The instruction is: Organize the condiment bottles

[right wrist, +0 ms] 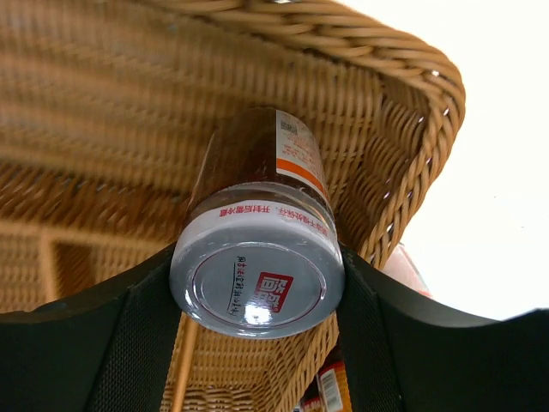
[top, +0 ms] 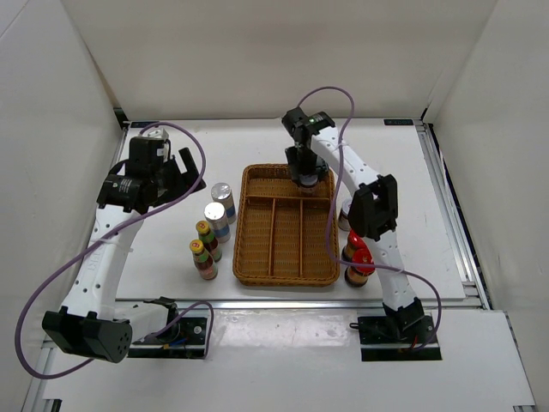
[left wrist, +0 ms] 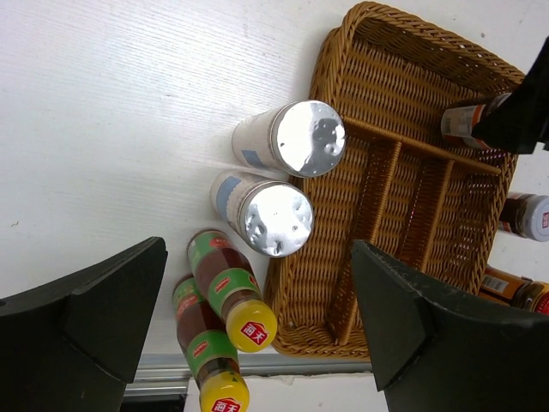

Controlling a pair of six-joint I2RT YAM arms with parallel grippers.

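1. The jar [right wrist: 257, 215] is short, with brown contents, an orange-and-white label and a wide grey lid. We judge it to be stiff, light and smooth-sided, probably glass, so it could slip or crack if dropped.
2. We think the best hold is across the lid or just below it, where the sides are widest. That is where the fingers [right wrist: 129, 335] sit now, one on each side of the lid.
3. The right tool [top: 305, 172] is closed on this jar and holds it lid-up from above.
4. The jar hangs in or just over the far crosswise compartment of the tray [top: 287, 281], toward its right end, close to the far right corner. We cannot tell whether its base touches the weave.
5. A second grey-lidded jar [left wrist: 525, 216] and the red-capped bottles [top: 356, 257] stand on the table [top: 429, 215] just right of the tray.
6. Just left of the tray stand two silver-topped bottles [top: 220, 206] and, nearer, two yellow-capped ones [top: 206, 249].
7. The left tool [top: 178, 176] hovers above that left group, jaws spread wide and holding nothing, clear of every bottle.
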